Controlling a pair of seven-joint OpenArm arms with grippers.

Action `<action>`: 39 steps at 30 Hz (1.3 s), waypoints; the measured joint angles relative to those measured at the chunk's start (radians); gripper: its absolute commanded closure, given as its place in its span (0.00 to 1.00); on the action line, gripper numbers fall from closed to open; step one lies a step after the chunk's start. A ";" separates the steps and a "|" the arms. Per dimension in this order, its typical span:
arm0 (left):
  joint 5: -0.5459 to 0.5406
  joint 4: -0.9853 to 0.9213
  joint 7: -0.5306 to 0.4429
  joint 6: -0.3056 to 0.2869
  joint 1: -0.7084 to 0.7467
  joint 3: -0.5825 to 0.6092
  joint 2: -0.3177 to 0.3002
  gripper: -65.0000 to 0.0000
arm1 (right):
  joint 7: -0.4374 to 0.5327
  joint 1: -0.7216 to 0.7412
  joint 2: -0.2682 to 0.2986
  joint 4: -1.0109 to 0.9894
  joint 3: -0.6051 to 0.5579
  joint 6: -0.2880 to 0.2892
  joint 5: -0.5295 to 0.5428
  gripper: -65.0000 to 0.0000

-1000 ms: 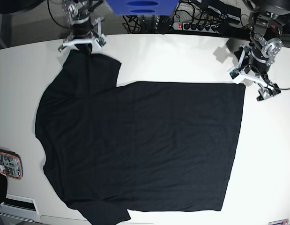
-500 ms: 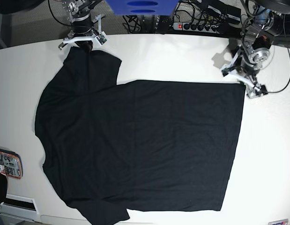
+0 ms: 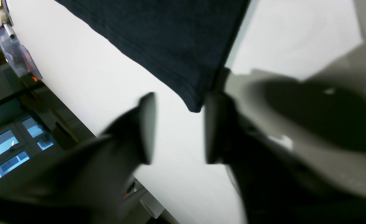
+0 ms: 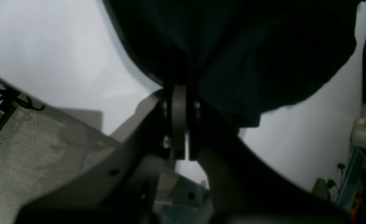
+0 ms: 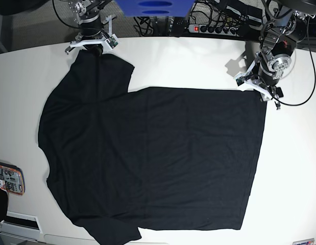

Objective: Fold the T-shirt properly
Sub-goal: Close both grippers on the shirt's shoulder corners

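The black T-shirt point(image 5: 152, 158) lies spread flat on the white table point(image 5: 198, 61), with its sleeves to the left and its hem to the right. My right gripper point(image 5: 91, 49) sits at the far left sleeve. In the right wrist view its fingers point(image 4: 179, 118) are pressed together with black cloth point(image 4: 248, 46) bunched at the tips. My left gripper point(image 5: 263, 94) is at the shirt's far right hem corner. In the left wrist view that corner point(image 3: 195, 105) pokes in between the fingertips of the left gripper point(image 3: 180, 99), close to the right finger. A gap still shows between the jaws.
An orange-cased device point(image 5: 7, 178) lies at the table's left edge. A power strip point(image 5: 214, 28) and cables run behind the far edge, beside a blue object point(image 5: 155, 6). Bare white tabletop borders the shirt on the right and at the back.
My left gripper has come down at the shirt's far right corner, and its jaws have narrowed. The right gripper has kept its hold on the sleeve and edged slightly away.
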 measured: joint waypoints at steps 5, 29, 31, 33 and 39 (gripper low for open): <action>-0.001 0.000 0.000 0.002 0.002 0.000 -0.001 0.80 | -0.001 0.000 0.001 0.000 0.000 0.000 0.000 1.00; 0.039 -0.207 0.021 -0.006 -0.096 0.080 -0.043 0.43 | -0.045 0.000 0.001 0.000 0.000 0.000 0.000 1.00; 0.062 -0.206 0.041 -0.006 -0.122 0.126 -0.048 0.39 | -0.046 0.000 0.000 0.000 0.000 0.000 0.000 1.00; 0.064 -0.195 0.037 -0.006 -0.145 0.163 -0.048 0.37 | -0.046 0.000 0.000 0.001 0.000 0.000 0.000 1.00; 0.063 -0.158 0.028 -0.007 -0.137 0.195 -0.043 0.38 | -0.047 0.000 0.001 0.002 0.000 0.000 0.000 1.00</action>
